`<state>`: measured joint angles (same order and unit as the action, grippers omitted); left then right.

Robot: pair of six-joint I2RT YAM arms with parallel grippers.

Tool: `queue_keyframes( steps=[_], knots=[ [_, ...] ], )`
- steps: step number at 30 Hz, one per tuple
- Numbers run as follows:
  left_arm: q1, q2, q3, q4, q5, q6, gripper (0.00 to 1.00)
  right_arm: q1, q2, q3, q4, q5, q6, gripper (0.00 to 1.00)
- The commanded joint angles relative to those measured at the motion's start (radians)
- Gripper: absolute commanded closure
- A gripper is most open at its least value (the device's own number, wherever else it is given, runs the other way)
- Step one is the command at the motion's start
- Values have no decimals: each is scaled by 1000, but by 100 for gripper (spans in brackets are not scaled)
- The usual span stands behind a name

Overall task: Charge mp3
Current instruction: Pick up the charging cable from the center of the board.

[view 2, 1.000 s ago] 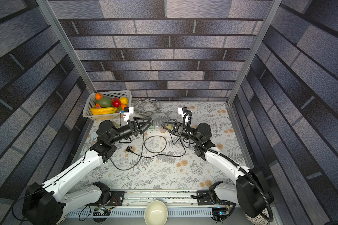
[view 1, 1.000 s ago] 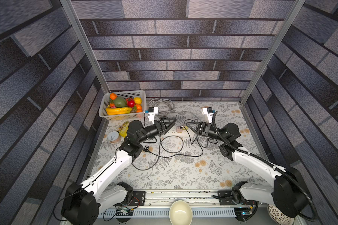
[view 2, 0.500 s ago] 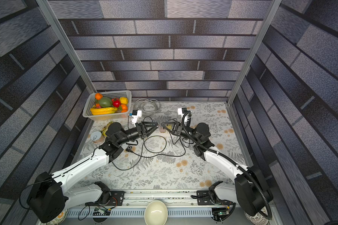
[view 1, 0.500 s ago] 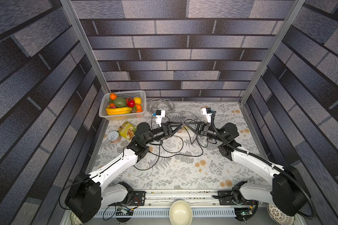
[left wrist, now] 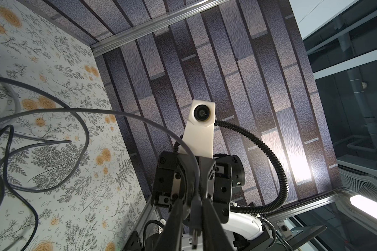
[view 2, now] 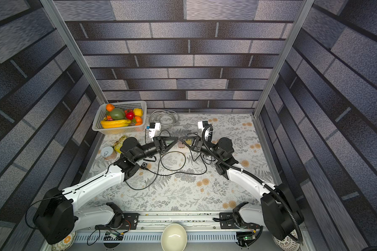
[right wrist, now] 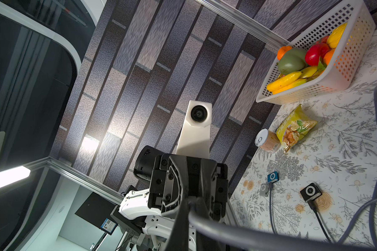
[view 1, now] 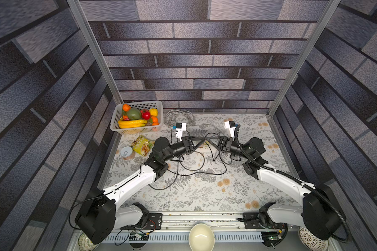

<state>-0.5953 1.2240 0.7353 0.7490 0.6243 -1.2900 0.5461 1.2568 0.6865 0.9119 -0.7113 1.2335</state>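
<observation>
**Over mid-bench, a plug shared by two arms**

Above the middle of the bench (view 1: 194, 195) the left arm (view 1: 139, 180) and right arm (view 1: 276, 180) meet tip to tip. The left jaws are closing on the sides of a small plug (left wrist: 195, 228). The right jaws are clamped on the grey cable (left wrist: 118, 113) just behind it.

The likely target is the silver mp3 player (right wrist: 272, 177), which shows no lead. It lies flat on the bench beside the left arm, apart from the jaws.

**What could go wrong**
- If the right jaws let go before the left pinch is firm, the plug may twist or drop.
- If the arms pull apart, the short shared stretch of cable is strained.
- Slack loops on the bench could snag and drag the players that are already wired.
- A tilted plug would miss the port.
- The light player has nothing pinning it, so it would probably slide when pushed.

**Count**
- Arms: two.
- Mp3 players: three. Besides the silver one there are a blue one and a black one (right wrist: 310, 192), each with a lead.
- Fruit basket (view 1: 137, 130): one.
- Can (view 1: 126, 152): one.
- Snack bag (view 1: 142, 145): one.
- Coil of pale cable (view 1: 179, 117): one.
- Bowls (view 1: 201, 236): three.
- Dark leads: tangled, so I cannot count them.
</observation>
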Motion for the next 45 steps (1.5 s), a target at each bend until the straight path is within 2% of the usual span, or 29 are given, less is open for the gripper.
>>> queue_keyframes(
  steps=[1,3,5,9,10,15,28,33,40,44,45],
  knots=[
    [-6,10,-4,38,12,-1,90,8,1,-14,39,12,-2,100],
    [-5,11,-9,49,15,-2,99,7,-5,-17,23,16,-7,100],
    [-3,11,-10,54,20,-8,100,7,-12,-19,2,18,-14,100],
    [-3,11,-9,57,33,-3,100,7,-27,-19,-23,22,-16,74],
    [-3,10,-7,60,36,-3,100,6,-30,-17,-28,21,-16,71],
    [-5,9,-4,67,51,1,100,3,-30,-1,-48,21,-1,67],
    [-17,15,-8,91,77,1,100,-5,6,8,33,15,65,72],
    [-16,14,-7,87,81,5,100,-7,-3,8,25,12,64,79],
    [-13,25,-5,88,85,5,100,-7,-16,3,18,-2,62,100],
    [-5,27,-5,92,82,4,100,-6,-33,-9,-17,-1,41,100],
    [0,24,-8,90,79,4,94,-6,-42,-13,-28,2,32,100]
  ],
)
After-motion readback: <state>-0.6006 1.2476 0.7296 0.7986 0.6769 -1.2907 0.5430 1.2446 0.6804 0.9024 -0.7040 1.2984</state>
